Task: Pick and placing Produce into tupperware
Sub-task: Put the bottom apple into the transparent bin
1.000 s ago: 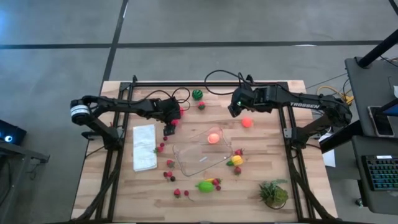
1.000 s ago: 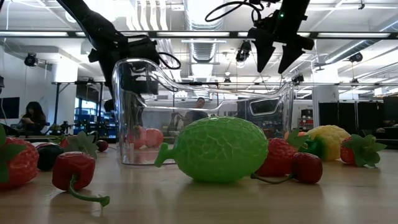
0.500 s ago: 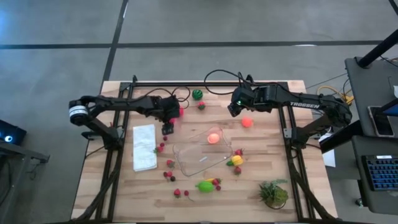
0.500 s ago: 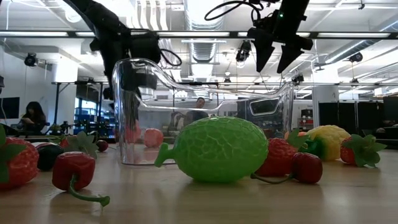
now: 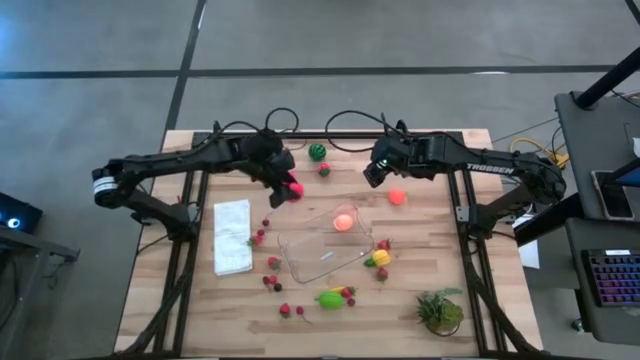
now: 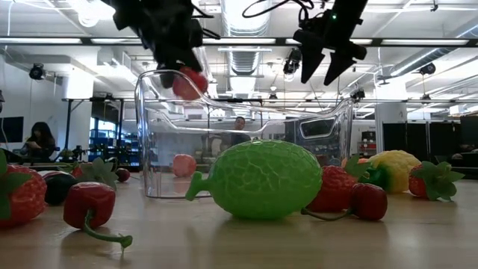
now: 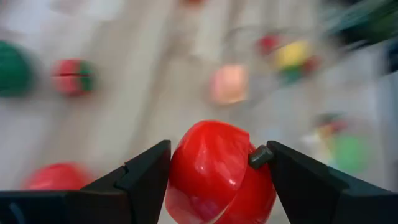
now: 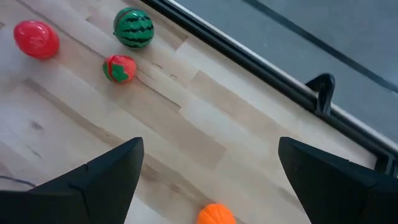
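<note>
— One piece is in hand, then? Where?

— One, yes. My left gripper (image 5: 291, 187) hangs above the surface toward its far edge, left of centre, jaws pinching a red fruit (image 7: 217, 174) across its middle. In the low view that fruit (image 6: 189, 82) sits level with the rim of the tupperware (image 6: 246, 142).

— How does it handle?

— I judge it light, hard, glossy plastic, rounded, so it could squirt out of a loose pinch. Holding across the widest part, as I do now, seems right.

— And the tupperware?

— Clear, thin-walled, lying near the centre of the surface (image 5: 440, 250), with an orange fruit (image 5: 343, 221) at its far end. It looks light enough to skid if bumped.

— The rest of the produce?

— Scattered: a striped melon (image 5: 317, 152) by the far edge, berries toward the near edge, a lime-green fruit (image 5: 330, 298) near the near edge.

— Your right side?

— My right gripper (image 5: 372, 177) hovers toward the far edge, right of centre, jaws spread and empty; another orange fruit (image 5: 398, 196) lies just beside it.

— Any writing?

— "TROSSEN" on my right arm (image 5: 490, 169), nothing else legible.
</note>
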`<state>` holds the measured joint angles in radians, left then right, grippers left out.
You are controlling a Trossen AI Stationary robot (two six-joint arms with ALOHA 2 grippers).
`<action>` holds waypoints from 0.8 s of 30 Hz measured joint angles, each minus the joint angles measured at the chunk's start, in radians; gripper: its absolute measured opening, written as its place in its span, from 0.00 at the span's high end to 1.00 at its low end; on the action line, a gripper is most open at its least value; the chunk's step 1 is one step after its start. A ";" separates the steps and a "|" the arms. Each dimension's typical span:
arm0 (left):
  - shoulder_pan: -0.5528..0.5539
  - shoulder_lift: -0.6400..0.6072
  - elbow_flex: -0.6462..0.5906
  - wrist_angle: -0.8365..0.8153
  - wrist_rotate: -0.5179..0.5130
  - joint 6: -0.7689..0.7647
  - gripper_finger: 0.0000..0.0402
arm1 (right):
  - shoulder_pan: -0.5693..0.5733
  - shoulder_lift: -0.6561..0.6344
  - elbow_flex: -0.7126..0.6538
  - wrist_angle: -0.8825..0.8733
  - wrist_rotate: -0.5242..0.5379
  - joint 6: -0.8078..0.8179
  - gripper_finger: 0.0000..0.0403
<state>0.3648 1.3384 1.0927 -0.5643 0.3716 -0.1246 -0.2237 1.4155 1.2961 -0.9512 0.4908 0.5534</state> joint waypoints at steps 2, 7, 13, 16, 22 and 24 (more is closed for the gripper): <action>-0.009 0.000 -0.003 0.042 0.088 -0.089 0.39 | -0.005 0.000 0.000 0.011 0.000 -0.031 0.09; -0.097 0.022 -0.006 0.131 0.112 -0.263 0.39 | -0.014 0.000 0.000 0.014 -0.003 -0.109 0.09; -0.254 0.073 -0.006 0.319 -0.015 -0.392 0.39 | -0.034 0.000 0.000 0.016 -0.079 -0.199 0.09; -0.302 0.101 -0.006 0.373 -0.070 -0.438 0.39 | -0.035 0.000 0.000 0.016 -0.099 -0.234 0.09; -0.319 0.146 -0.008 0.397 -0.049 -0.635 0.39 | -0.035 0.000 -0.002 0.016 -0.103 -0.261 0.09; -0.322 0.163 -0.008 0.444 -0.024 -0.670 0.39 | -0.035 0.000 -0.003 0.016 -0.103 -0.265 0.09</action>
<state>0.0427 1.5017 1.0850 -0.1200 0.3478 -0.7942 -0.2588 1.4151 1.2934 -0.9356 0.3882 0.2888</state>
